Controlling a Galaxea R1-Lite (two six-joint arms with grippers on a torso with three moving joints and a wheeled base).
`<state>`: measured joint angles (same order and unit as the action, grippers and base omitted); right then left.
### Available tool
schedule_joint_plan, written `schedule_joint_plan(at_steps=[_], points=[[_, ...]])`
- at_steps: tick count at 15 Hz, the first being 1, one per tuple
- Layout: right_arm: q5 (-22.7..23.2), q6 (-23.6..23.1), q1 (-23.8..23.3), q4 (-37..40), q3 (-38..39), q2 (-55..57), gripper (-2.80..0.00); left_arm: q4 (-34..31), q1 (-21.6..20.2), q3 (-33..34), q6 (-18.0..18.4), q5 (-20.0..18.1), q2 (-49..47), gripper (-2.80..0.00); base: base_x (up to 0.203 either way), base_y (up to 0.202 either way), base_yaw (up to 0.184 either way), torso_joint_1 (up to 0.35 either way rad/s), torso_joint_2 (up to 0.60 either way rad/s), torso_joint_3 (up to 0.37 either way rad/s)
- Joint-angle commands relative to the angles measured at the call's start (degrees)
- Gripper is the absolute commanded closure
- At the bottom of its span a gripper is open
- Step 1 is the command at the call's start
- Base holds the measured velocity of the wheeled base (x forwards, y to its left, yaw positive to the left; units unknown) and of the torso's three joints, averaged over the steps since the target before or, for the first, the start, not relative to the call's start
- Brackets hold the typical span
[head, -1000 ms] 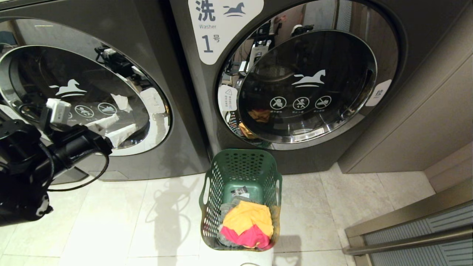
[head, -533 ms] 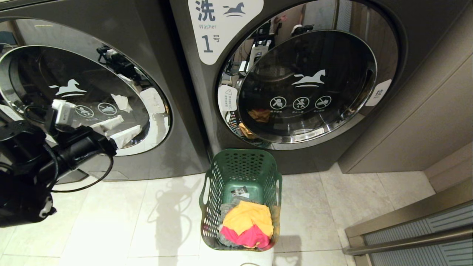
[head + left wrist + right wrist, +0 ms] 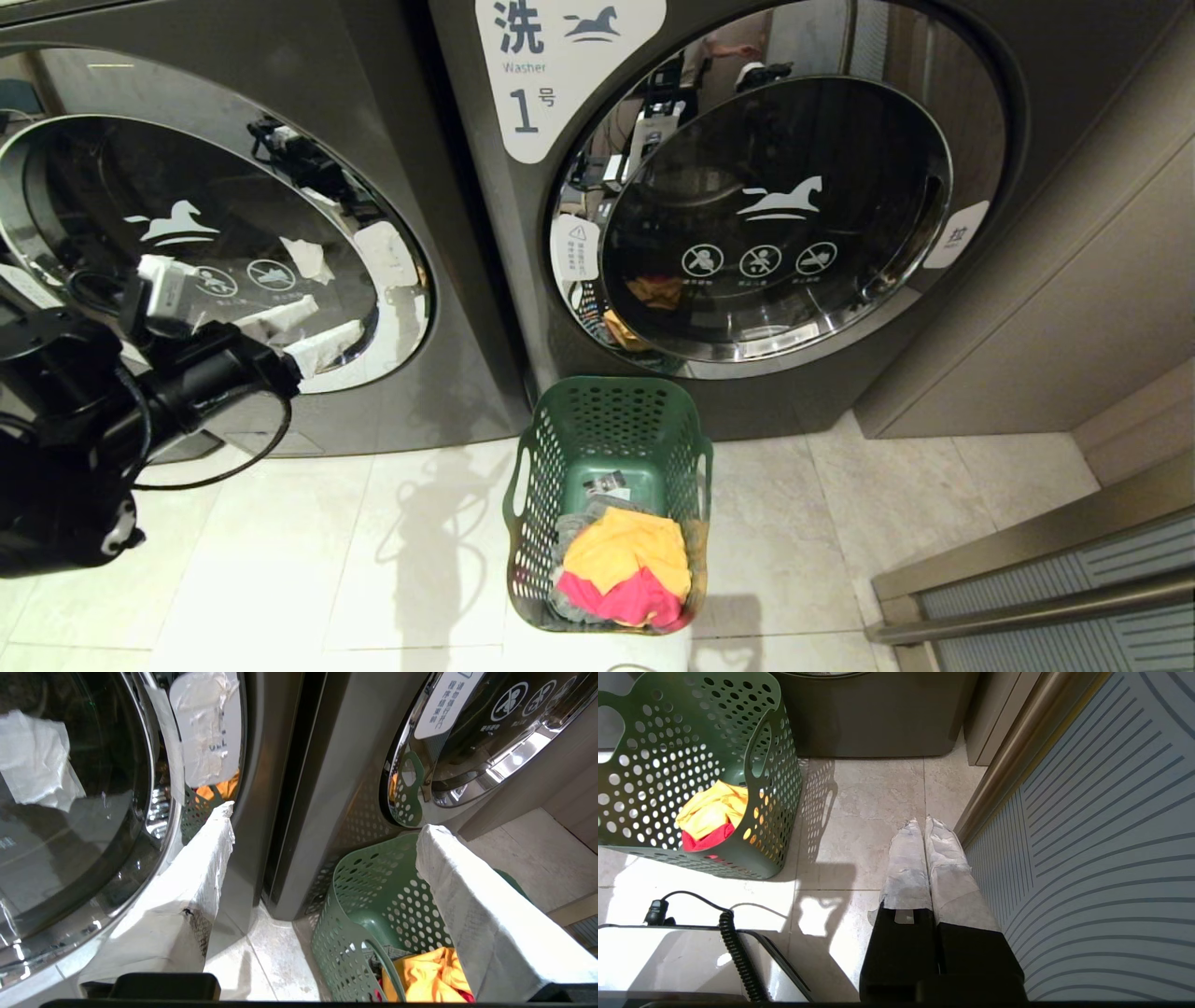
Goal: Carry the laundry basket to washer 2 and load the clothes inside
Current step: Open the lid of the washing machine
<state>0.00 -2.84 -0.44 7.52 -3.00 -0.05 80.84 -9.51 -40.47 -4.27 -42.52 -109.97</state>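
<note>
The laundry basket (image 3: 607,504) stands on the floor before the washer labelled 1 (image 3: 747,205), clothes (image 3: 624,566) inside. We judge the door-opening step in hand: left gripper (image 3: 322,854), jaws spread and empty, sits by washer 2 (image 3: 215,252), door shut. Next it must catch that door's edge. Right gripper (image 3: 924,828) hangs parked, fingers pressed together.

The left arm (image 3: 140,373) sits slightly farther toward washer 1 (image 3: 747,215) than it does 1 second ago, and a touch lower against the round glass door (image 3: 215,252) of the left-hand washer. Its white-wrapped left gripper (image 3: 299,336) now lies a little nearer that door's chrome rim, and the looping black cable (image 3: 233,467) under the arm hangs a bit wider.
</note>
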Motion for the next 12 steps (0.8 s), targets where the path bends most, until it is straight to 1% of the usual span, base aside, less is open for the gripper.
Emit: schedule_joint_plan(at_steps=[1,2,4,7,9,10,12], points=[[0.0,-0.1,0.0,0.0,0.0,0.0,0.0,0.5,0.0,0.8,0.0,0.4,0.6,-2.8,0.0,0.0,0.0,0.0,0.0,0.0],[0.0,-0.1,0.0,0.0,0.0,0.0,0.0,0.5,0.0,1.3,0.0,1.5,1.1,-2.8,0.0,0.0,0.0,0.0,0.0,0.0],[0.0,-0.1,0.0,0.0,0.0,0.0,0.0,0.5,0.8,3.0,0.0,2.1,1.5,-2.8,0.0,0.0,0.0,0.0,0.0,0.0],[0.0,-0.1,0.0,0.0,0.0,0.0,0.0,0.6,1.9,3.9,0.1,2.2,1.9,-2.8,0.0,0.0,0.0,0.0,0.0,0.0],[0.0,-0.1,0.0,0.0,0.0,0.0,0.0,0.6,2.1,4.0,1.4,2.2,1.8,-2.8,0.0,0.0,0.0,0.0,0.0,0.0],[0.0,-0.1,0.0,0.0,0.0,0.0,0.0,0.5,2.4,3.2,1.6,2.2,1.8,-2.8,0.0,0.0,0.0,0.0,0.0,0.0],[0.0,-0.1,0.0,0.0,0.0,0.0,0.0,0.5,2.5,3.8,2.1,2.3,1.9,-2.8,0.0,0.0,0.0,0.0,0.0,0.0]])
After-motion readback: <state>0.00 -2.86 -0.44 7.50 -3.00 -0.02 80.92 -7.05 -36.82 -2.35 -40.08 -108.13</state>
